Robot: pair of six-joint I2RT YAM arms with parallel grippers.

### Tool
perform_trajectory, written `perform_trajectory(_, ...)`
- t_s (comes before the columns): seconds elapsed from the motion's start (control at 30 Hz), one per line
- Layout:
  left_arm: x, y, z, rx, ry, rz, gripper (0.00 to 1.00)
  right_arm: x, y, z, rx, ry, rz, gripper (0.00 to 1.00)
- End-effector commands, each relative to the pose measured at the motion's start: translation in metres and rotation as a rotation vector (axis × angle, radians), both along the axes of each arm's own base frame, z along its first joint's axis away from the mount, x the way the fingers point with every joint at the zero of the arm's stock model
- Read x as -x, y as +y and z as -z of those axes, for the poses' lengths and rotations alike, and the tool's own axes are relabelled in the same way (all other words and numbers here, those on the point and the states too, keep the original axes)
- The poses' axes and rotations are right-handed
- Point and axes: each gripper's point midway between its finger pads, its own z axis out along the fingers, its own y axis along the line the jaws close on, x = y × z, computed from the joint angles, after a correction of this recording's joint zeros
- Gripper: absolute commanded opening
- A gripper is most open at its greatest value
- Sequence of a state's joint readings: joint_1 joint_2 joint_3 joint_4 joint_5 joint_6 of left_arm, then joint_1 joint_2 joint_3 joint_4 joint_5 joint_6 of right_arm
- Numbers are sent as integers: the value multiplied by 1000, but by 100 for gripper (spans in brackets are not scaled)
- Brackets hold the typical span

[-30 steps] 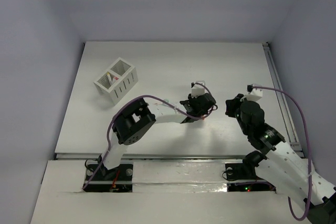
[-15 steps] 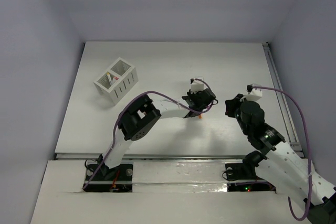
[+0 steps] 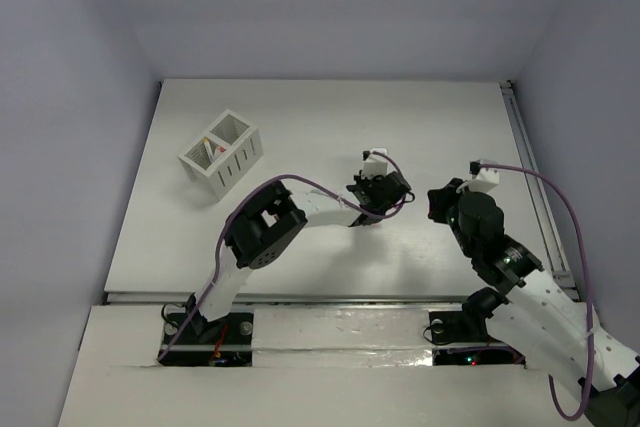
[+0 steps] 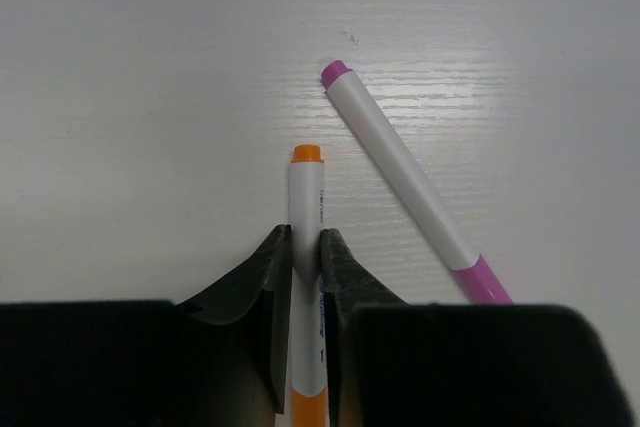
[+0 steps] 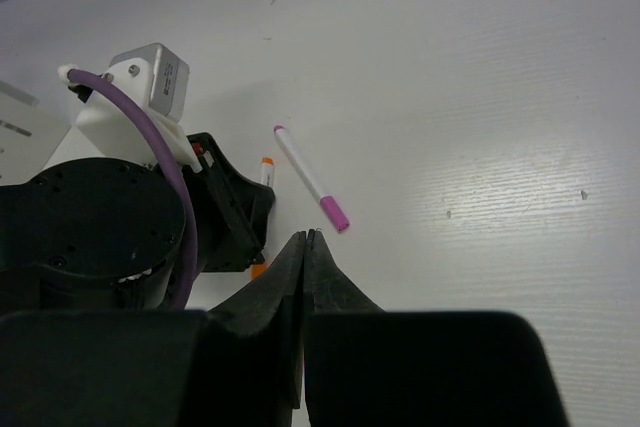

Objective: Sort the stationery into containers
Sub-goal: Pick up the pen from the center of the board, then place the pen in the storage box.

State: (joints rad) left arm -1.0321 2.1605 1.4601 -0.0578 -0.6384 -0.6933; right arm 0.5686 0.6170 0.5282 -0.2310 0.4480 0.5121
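The left gripper is seen lowered onto the table near its middle, slightly right of centre. Its two dark fingers are pressed against either side of an orange-capped pen. The white barrel of this pen is clamped between them, and its orange end is seen projecting past the fingertips while the pen lies flat on the surface. A magenta-capped pen is seen lying on the table just beside the gripped one. It is set at an angle to the gripped pen and is touched by neither finger. The right gripper is held above the table to the right of both pens. Its jaws are drawn fully together and nothing is held between them. The white box of two slotted compartments is placed well apart from the pens, at the far left of the table and turned at an angle. Thin coloured-tipped pens are seen leaning in its left, nearer compartment, though their number cannot be made out.
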Motion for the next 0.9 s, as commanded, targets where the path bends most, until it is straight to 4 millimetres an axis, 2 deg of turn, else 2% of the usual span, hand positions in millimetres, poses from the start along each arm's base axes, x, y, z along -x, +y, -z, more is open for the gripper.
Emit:
perform_trajectory(0.0, 14, 35, 26, -166, 67, 11, 0, -5, 1, -17, -18, -53, -2, 0)
perform_trajectory(0.1, 13, 43, 20, -163, 57, -1, 0, -5, 2, -17, -20, -54, -5, 0)
perform_trajectory(0.23, 12, 48, -16, -114, -2, -3, 0, -5, 2, -17, -21, -54, -8, 0)
perform_trajectory(0.27, 9, 47, -59, -48, -58, -5, 0, -5, 3, -17, -21, -53, -10, 0)
perform_trajectory(0.3, 9, 47, -59, -54, -59, -1, 0, -5, 3, -17, -22, -55, -10, 0)
perform_trajectory(0.33, 4, 51, -89, -8, -97, -14, 0, -5, 3, -17, -22, -55, -10, 0)
perform_trajectory(0.43, -6, 64, -118, 65, -134, -28, 0, -4, 3, -17, -26, -58, -15, 0)
perform_trajectory(0.47, -8, 70, -138, 110, -155, -35, 0, -4, 3, -18, -27, -61, -15, 0)
perform_trajectory(0.5, -16, 80, -147, 133, -162, -59, 0, -4, 4, -18, -28, -60, -18, 0)
perform_trajectory(0.57, -20, 92, -165, 182, -181, -70, 0, -4, 4, -18, -28, -60, -19, 0)
perform_trajectory(0.7, -39, 143, -199, 207, -237, -164, 0, -4, 6, -18, -30, -60, -30, 0)
perform_trajectory(0.73, -52, 170, -204, 205, -247, -219, 0, -4, 7, -17, -30, -58, -31, 0)
perform_trajectory(0.77, -56, 190, -222, 215, -283, -248, 0, -4, 7, -17, -29, -57, -31, 0)
perform_trajectory(0.83, -66, 231, -238, 183, -344, -343, 0, -4, 8, -19, -33, -60, -37, 0)
perform_trajectory(0.87, -74, 268, -249, 168, -377, -425, 0, -4, 8, -19, -34, -60, -40, 0)
